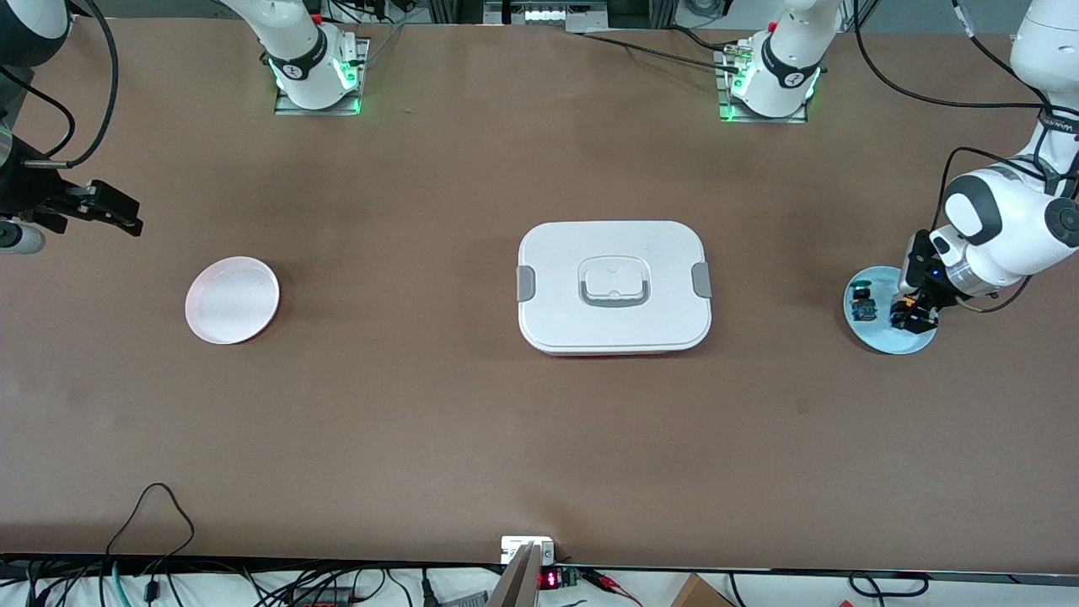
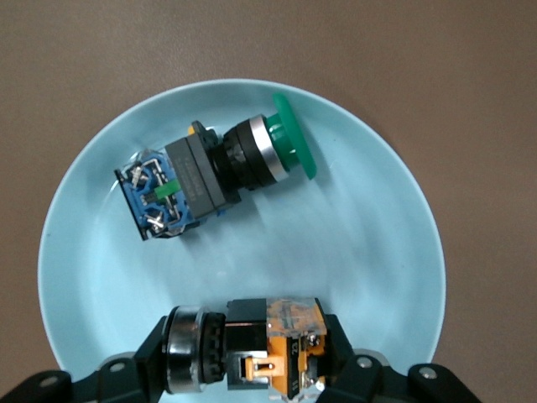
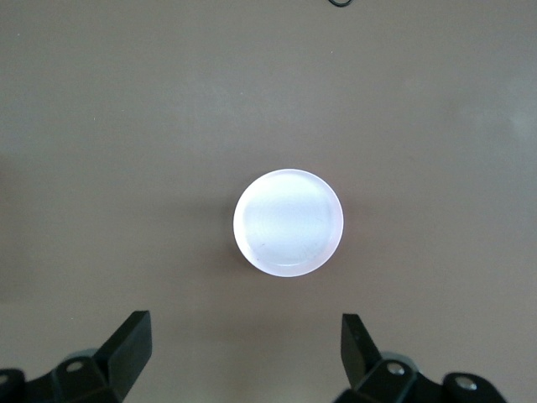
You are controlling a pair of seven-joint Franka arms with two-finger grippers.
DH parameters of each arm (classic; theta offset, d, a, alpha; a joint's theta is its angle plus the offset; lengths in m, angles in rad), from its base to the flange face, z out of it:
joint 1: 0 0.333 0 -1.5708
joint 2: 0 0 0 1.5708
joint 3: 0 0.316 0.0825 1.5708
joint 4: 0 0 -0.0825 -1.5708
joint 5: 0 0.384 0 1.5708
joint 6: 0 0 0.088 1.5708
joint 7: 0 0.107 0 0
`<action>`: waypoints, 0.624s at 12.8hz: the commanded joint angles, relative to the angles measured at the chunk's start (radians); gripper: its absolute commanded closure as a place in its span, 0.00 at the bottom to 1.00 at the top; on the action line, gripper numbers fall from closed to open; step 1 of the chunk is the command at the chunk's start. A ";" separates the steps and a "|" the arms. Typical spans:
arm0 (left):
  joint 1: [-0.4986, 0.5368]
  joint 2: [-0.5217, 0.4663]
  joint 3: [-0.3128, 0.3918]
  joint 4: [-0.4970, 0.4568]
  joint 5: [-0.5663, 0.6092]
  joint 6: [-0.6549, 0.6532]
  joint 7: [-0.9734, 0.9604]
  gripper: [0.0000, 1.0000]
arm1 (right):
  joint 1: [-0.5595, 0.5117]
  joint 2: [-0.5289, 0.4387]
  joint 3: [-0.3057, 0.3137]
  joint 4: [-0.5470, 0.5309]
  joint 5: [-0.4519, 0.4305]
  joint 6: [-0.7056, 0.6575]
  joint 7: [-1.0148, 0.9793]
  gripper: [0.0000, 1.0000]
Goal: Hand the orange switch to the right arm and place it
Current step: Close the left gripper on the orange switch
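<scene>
The left gripper (image 2: 252, 357) has its jaws closed on the orange switch (image 2: 273, 348), low on the blue plate (image 2: 369, 252) at the left arm's end of the table. The right gripper (image 3: 247, 348) waits with jaws open over the white plate (image 3: 288, 222). The pick-up is the step in hand; next I think the switch must be lifted and carried toward the right arm.

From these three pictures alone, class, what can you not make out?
- Orange switch, left wrist view: its cap is hidden by the left gripper; the picture's edge cuts the body.
- Front view: the same switch is too small, masked by the gripper on the blue plate.
- Right gripper: the frame edge crops its jaws.
</scene>
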 commanded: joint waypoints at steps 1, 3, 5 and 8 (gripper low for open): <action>0.023 -0.006 -0.048 0.066 -0.059 -0.092 0.040 1.00 | -0.012 -0.002 0.013 0.018 0.012 -0.020 -0.003 0.00; 0.011 -0.004 -0.053 0.183 -0.063 -0.270 -0.012 1.00 | -0.010 -0.002 0.015 0.024 0.012 -0.020 -0.003 0.00; -0.018 0.000 -0.054 0.292 -0.067 -0.452 -0.097 1.00 | -0.012 -0.002 0.015 0.024 0.014 -0.021 -0.004 0.00; -0.069 0.003 -0.054 0.389 -0.235 -0.674 -0.129 1.00 | -0.008 0.002 0.015 0.024 0.012 -0.048 -0.010 0.00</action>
